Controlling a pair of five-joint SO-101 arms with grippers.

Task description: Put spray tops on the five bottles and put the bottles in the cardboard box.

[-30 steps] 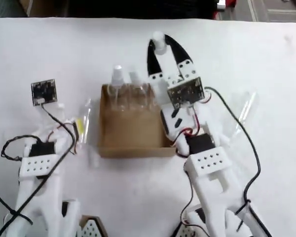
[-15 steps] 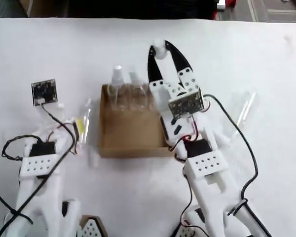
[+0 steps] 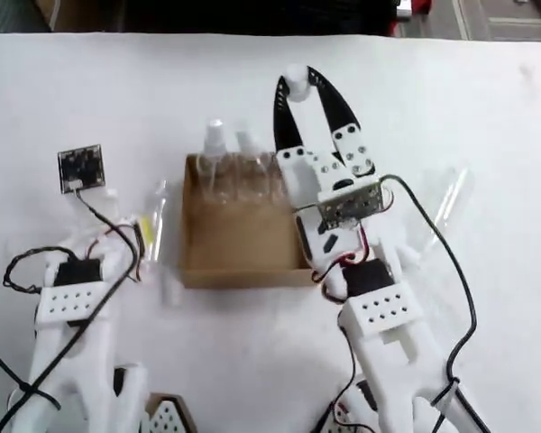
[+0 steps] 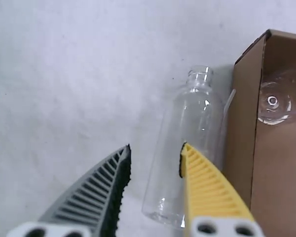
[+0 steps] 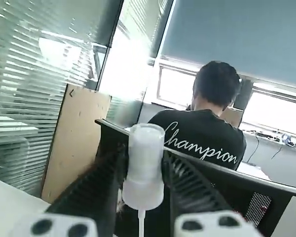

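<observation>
Beyond the brown cardboard box [image 3: 242, 271], my right gripper [image 3: 296, 81] pinches a white plastic spray top [image 5: 143, 163]; its wrist has drawn back. My left gripper [image 4: 156, 146] sits spread by the uncapped clear plastic bottle [image 4: 190, 123], so I expect capping next.

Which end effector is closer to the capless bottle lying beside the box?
Left. The left end effector sits right at the bottle; the right end effector holds a spray top beyond the cardboard box.

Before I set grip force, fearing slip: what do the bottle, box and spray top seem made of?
The bottle looks like clear glossy plastic; the table shows through. The box: matte brown cardboard, raw edges. The spray top: probably plastic, smooth, milky-translucent.
</observation>
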